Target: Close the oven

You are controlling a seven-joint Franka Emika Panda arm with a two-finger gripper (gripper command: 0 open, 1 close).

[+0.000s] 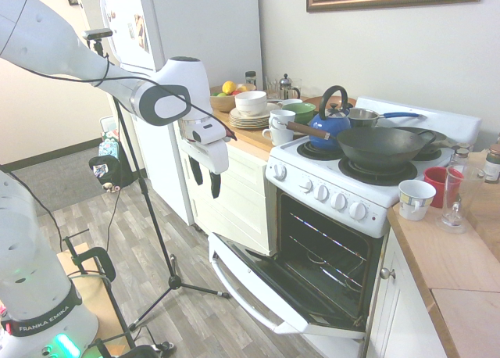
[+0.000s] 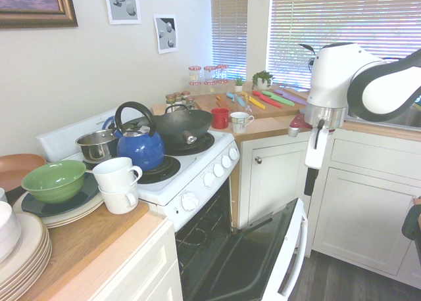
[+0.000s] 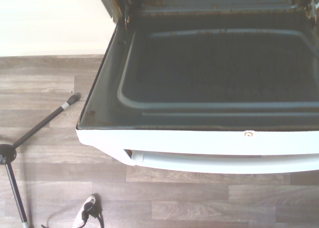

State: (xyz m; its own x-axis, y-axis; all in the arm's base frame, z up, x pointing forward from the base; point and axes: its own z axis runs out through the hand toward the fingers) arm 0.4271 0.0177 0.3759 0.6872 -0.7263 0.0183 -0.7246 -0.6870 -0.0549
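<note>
Oven stands open at the lower center-right of the first exterior frame, its white drop-down door lowered, bar handle outward and wire racks visible in the dark cavity. The claw, released with its two dark fingers apart and nothing between them, hangs left of the range, above the door's level. A blue kettle and black wok sit on the stovetop.
</note>
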